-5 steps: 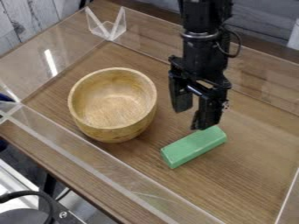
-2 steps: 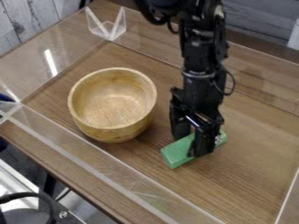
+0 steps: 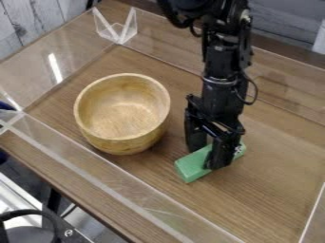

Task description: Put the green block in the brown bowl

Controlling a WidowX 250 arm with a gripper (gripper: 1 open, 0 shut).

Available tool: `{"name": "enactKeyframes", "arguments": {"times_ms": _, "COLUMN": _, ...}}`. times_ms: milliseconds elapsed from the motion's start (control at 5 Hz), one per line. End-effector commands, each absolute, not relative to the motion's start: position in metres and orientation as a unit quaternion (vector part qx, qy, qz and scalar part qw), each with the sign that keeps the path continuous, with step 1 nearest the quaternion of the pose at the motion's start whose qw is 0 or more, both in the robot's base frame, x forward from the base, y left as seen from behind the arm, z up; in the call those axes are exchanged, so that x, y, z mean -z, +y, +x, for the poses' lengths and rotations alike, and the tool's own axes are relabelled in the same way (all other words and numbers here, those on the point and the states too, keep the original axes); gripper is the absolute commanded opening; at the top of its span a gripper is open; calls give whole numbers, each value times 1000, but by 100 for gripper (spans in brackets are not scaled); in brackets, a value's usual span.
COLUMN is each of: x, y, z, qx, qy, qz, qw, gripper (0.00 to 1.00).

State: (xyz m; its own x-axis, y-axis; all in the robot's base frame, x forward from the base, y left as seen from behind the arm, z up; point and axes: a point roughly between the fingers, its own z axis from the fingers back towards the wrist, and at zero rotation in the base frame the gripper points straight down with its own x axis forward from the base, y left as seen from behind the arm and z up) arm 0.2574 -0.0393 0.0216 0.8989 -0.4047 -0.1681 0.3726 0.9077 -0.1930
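Note:
The green block (image 3: 192, 170) lies flat on the wooden table, right of the brown bowl (image 3: 122, 112). My black gripper (image 3: 211, 150) has come straight down over the block's middle, with its fingers (image 3: 223, 151) open and standing on either side of the bar. Much of the block is hidden behind the fingers; its near-left end and a bit of the right end still show. The bowl is empty and sits upright, about a hand's width left of the gripper.
Clear acrylic walls (image 3: 76, 180) border the table on the front, left and back edges. A small clear acrylic stand (image 3: 116, 26) sits at the back left corner. Bare wood lies in front of and behind the bowl.
The arm has dropped from above the block's far side down onto it, fingers now straddling the bar. Since the last half second it barely moved. The block and bowl stayed put.

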Motion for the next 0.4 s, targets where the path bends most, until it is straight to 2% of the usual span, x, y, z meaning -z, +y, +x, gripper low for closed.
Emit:
{"name": "enactKeyframes", "arguments": {"times_ms": 0, "x": -23, "y": -43, "z": 262, "qx": 198, "qy": 98, "qz": -74, "qw": 973, "gripper": 100}}
{"name": "enactKeyframes", "arguments": {"times_ms": 200, "x": -22, "y": -43, "z": 263, "qx": 208, "qy": 87, "qz": -61, "qw": 972, "gripper": 100}}
